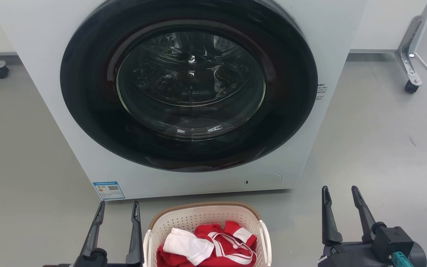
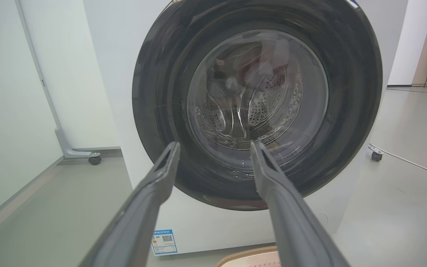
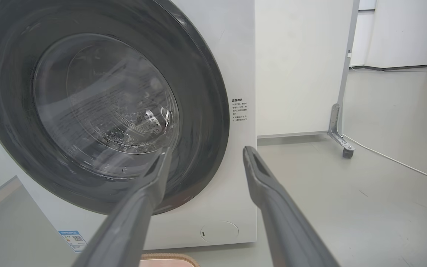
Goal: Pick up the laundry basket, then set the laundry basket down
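Basket (image 1: 206, 218) on floor (image 1: 365, 148), close before washer (image 1: 198, 183), red and white clothes (image 1: 213, 246) inside. Lies between both claws, low in head view. Long axis runs from left to right, brown rim on far side, so each end faces a claw. Left claw (image 1: 119, 207) just beside left handle (image 1: 147, 246), fingers apart, empty. Right claw (image 1: 339, 191) well apart from right handle (image 1: 266, 241), fingers apart, empty. Judgement: lift not begun; right arm has farther to close inward.
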Robot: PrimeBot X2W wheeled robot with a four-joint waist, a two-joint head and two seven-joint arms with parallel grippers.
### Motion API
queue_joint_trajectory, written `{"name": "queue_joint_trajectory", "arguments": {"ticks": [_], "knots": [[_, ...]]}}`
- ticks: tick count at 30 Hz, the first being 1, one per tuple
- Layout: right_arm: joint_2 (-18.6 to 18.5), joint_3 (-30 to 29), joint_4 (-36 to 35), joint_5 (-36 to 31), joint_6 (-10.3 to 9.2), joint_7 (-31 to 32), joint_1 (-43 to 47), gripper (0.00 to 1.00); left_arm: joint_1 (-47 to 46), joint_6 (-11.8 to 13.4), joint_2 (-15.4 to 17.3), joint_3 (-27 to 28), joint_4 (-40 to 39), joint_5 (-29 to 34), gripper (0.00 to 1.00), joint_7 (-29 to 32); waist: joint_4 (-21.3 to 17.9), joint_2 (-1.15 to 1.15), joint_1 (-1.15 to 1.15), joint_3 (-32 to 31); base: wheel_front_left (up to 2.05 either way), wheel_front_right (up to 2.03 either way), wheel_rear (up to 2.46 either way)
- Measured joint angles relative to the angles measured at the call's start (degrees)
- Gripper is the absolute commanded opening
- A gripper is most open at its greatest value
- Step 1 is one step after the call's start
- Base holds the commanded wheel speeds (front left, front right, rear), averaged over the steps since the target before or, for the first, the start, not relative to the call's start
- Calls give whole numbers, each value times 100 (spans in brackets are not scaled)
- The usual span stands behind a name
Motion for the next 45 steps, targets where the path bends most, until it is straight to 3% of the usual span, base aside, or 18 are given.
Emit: {"name": "queue_joint_trajectory", "arguments": {"ticks": [22,32,45], "knots": [[1,-92,-203,2,0,-16,25,100,-19,0,-5,29,-26,-2,100,-18,28,0,0,338,0,0,0],[1,-267,-174,24,47,-16,-320,100,-553,-64,-25,-24,141,-87,100,-18,81,0,0,913,0,0,0],[-101,-346,612,25,212,-26,-1310,100,-1678,-207,-68,-25,1152,-176,100,-18,186,1,1,1941,0,0,0]]}}
